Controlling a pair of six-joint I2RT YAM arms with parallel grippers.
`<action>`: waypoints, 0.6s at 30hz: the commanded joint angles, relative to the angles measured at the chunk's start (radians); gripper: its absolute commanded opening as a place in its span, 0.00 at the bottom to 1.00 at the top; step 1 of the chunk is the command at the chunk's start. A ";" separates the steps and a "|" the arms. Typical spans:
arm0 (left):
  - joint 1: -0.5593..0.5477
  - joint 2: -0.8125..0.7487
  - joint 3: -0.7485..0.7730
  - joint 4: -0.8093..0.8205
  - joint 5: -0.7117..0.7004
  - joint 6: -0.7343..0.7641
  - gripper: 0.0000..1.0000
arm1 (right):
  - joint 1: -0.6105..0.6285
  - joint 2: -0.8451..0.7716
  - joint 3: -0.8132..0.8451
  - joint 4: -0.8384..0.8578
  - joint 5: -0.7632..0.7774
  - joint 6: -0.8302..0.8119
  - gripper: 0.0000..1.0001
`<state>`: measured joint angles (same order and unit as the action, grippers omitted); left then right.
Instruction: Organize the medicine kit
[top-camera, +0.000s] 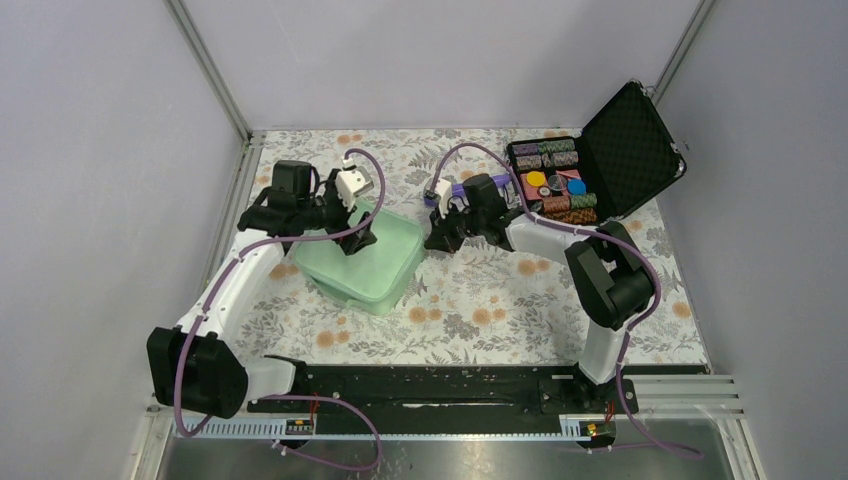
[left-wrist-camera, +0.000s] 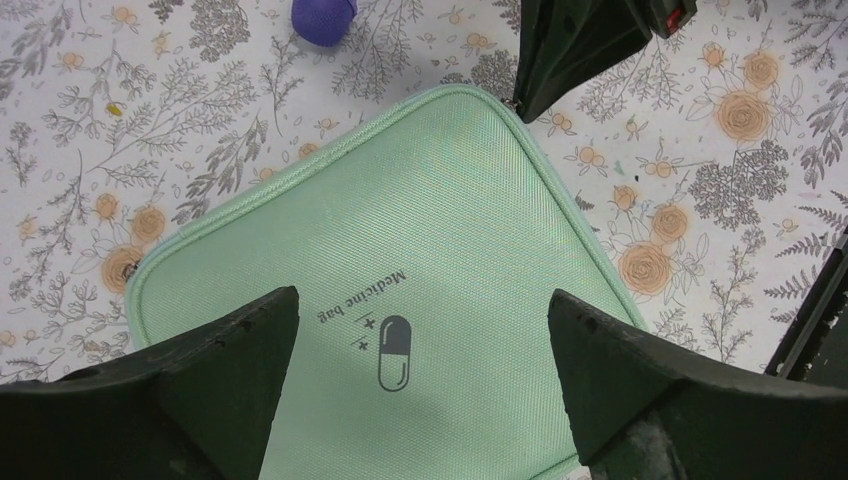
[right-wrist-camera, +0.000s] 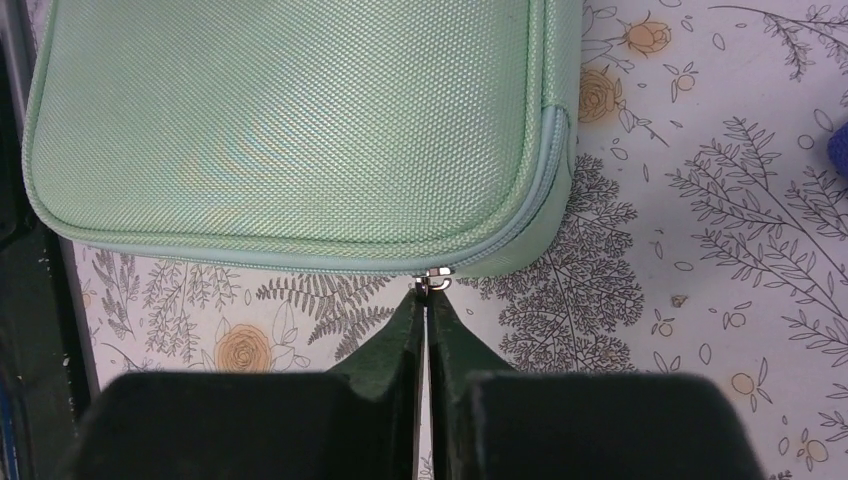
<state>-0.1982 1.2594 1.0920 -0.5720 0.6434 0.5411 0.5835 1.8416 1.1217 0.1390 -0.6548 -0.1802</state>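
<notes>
The kit (top-camera: 365, 262) is laid closed on the floral table (top-camera: 500, 320), left of centre. The left gripper (left-wrist-camera: 422, 298) is held over it, fingers spread wide. The right gripper (right-wrist-camera: 428, 300) is pressed together on the zip pull (right-wrist-camera: 433, 278) at the kit's corner.

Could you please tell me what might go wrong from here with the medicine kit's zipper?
The right gripper pinches the small zipper pull with only its very tips, so it may slip off. The left gripper hangs open over the medicine kit, seemingly not pinning it, so a tug could drag the whole kit, perhaps into the purple object nearby.
</notes>
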 joint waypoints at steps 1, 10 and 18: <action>-0.003 -0.056 -0.038 0.057 0.022 0.011 0.93 | 0.024 -0.023 0.029 -0.044 -0.042 -0.069 0.02; -0.004 -0.152 -0.094 -0.301 0.099 0.621 0.95 | 0.023 -0.108 -0.042 -0.127 -0.031 -0.096 0.00; -0.051 -0.087 -0.141 -0.428 0.112 0.987 0.96 | 0.024 -0.100 0.001 -0.205 -0.019 -0.105 0.00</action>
<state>-0.2237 1.1355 0.9657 -0.9344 0.6968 1.2762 0.5964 1.7775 1.0893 0.0086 -0.6559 -0.2687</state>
